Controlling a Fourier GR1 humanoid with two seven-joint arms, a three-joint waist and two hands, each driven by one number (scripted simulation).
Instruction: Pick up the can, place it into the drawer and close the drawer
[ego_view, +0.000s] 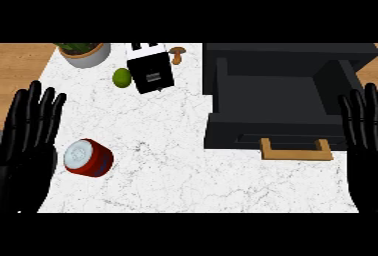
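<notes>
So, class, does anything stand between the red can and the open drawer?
Nothing visible does. Only bare white counter lies between the red can and the open drawer; the lime sits farther back.

red can (89, 158) with a silver top, white grey-veined marble counter (184, 180), black drawer (277, 97) with a tan handle (296, 150), green lime (122, 77).

We see the left robot hand (26, 147) at nine o'clock, the right robot hand (363, 137) at three: both black, with long slender fingers, seemingly smooth-surfaced.
</notes>
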